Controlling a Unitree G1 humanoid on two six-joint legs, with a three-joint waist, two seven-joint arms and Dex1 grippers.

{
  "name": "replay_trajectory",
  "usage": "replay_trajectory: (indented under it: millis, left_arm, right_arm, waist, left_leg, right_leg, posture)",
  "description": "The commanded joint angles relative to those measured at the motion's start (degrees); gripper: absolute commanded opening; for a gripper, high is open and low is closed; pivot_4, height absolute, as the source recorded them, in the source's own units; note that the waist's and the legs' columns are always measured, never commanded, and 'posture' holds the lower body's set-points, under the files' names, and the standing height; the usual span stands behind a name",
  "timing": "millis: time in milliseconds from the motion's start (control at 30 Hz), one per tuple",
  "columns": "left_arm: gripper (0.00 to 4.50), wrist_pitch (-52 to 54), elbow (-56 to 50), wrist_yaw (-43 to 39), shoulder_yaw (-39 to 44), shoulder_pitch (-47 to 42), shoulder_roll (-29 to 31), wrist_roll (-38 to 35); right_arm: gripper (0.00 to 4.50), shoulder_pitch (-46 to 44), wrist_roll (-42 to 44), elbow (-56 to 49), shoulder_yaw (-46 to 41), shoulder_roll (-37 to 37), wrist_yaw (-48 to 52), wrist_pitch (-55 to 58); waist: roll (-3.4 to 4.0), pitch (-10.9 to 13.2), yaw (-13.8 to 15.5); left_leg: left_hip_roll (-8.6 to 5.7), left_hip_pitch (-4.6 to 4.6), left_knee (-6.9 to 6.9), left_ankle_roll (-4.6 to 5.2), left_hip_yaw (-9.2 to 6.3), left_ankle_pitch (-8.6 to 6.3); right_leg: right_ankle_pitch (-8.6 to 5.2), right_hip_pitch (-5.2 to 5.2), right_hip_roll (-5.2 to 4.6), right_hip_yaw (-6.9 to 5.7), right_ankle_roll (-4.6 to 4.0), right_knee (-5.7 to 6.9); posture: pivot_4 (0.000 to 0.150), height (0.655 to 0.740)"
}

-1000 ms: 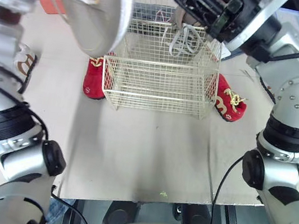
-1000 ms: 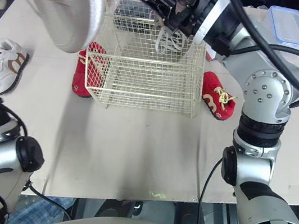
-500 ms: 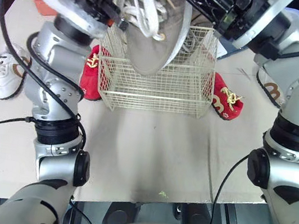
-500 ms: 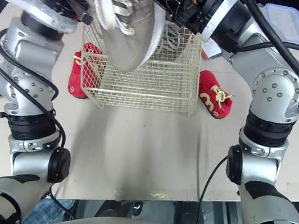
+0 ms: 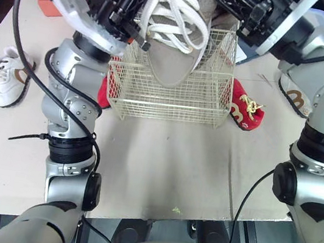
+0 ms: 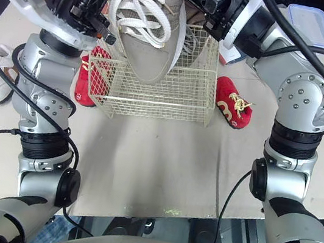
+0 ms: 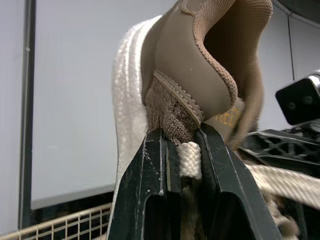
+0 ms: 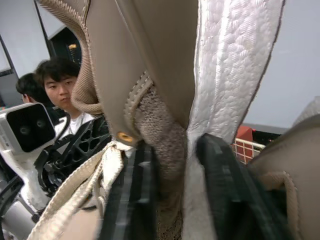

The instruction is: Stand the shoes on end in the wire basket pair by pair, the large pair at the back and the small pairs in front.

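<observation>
A large beige shoe point(image 5: 174, 43) with white laces hangs toe-down into the cream wire basket point(image 5: 172, 98). My left gripper point(image 7: 182, 137) is shut on its knit collar beside a lace loop, above the basket's left side. My right gripper point(image 8: 175, 150) reaches in from the back right, its fingers point(image 8: 220, 200) clamped on a beige shoe's side next to the white sole. That is the same shoe. Part of another beige shoe point(image 8: 290, 165) shows beside it.
One small red shoe point(image 5: 247, 110) lies right of the basket and another point(image 5: 104, 91) lies at its left, half hidden by my left arm. A small white shoe point(image 5: 9, 76) lies far left and one point(image 5: 292, 96) far right. A clear lidded box point(image 6: 313, 25) stands back right. Two people point(image 8: 55, 85) are behind the table.
My left arm swung the beige shoe from the upper left, sole showing, to toe-down over the basket. My right gripper's fingers closed on a shoe's side.
</observation>
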Motion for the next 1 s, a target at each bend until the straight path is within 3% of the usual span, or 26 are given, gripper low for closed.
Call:
replay_trajectory:
  millis: [33,100,133,400,500,667,1000]
  left_arm:
    - [0.18,3.8,-4.0,-1.6,-0.3,0.4,2.1,-3.7]
    - [0.18,6.8,-4.7,-2.9,0.4,1.0,4.0,-6.7]
    - [0.98,8.5,-5.2,-4.2,0.5,1.4,5.2,-8.6]
    - [4.38,19.4,-5.2,-11.4,5.8,0.5,17.0,-20.3]
    - [4.38,21.7,-3.5,-14.5,9.1,0.1,21.2,-23.9]
    - [4.38,21.9,0.3,-16.8,12.8,0.0,25.0,-23.8]
    - [4.38,18.8,2.2,-16.4,9.6,-0.8,22.7,-17.5]
  right_arm:
    - [0.09,-1.9,-1.0,-1.7,0.4,-0.2,2.7,-3.7]
    - [0.09,-2.5,-1.7,-2.0,0.5,-0.3,3.4,-4.4]
    - [0.09,-2.7,-1.8,-2.2,0.5,-0.2,3.5,-4.5]
    - [0.09,-4.0,-3.0,-3.5,0.7,-0.6,5.4,-6.2]
    - [0.09,-4.0,-3.2,-4.4,0.8,-0.6,5.5,-5.9]
    - [0.09,5.1,-8.5,2.2,1.0,-2.8,15.9,-16.7]
    - [0.09,4.2,-7.6,2.4,0.7,-1.9,17.1,-17.7]
  waist:
    - [0.00,0.0,0.0]
    - [0.00,0.0,-0.1]
    - [0.00,0.0,-0.1]
    - [0.05,0.0,0.5]
    - [0.11,0.1,0.5]
    - [0.16,0.1,1.0]
    - [0.20,0.1,0.9]
  left_leg:
    - [0.00,0.00,0.00,0.00,0.00,0.00]
    - [0.00,0.00,0.00,0.00,0.00,0.00]
    - [0.00,0.01,0.00,0.00,0.00,0.00]
    - [0.00,0.01,-0.02,0.00,-0.05,0.00]
    - [0.01,0.00,-0.03,0.00,-0.06,0.00]
    - [-0.02,0.05,-0.05,0.01,-0.10,0.00]
    - [-0.02,0.07,-0.01,0.00,-0.12,0.00]
  right_leg:
    - [0.00,0.00,0.00,0.01,0.00,0.00]
    - [0.00,0.00,0.00,0.01,0.00,0.00]
    - [0.00,0.00,0.01,0.01,0.00,0.00]
    - [0.00,0.00,0.04,-0.03,0.00,-0.01]
    - [0.00,-0.01,0.05,-0.02,0.00,-0.01]
    - [0.00,0.11,0.12,-0.14,0.00,-0.09]
    - [0.02,0.10,0.02,-0.07,0.03,-0.03]
  posture:
    - [0.150,0.7400]
    - [0.150,0.7400]
    - [0.150,0.7400]
    - [0.150,0.7400]
    - [0.150,0.7400]
    - [0.150,0.7400]
    - [0.150,0.7400]
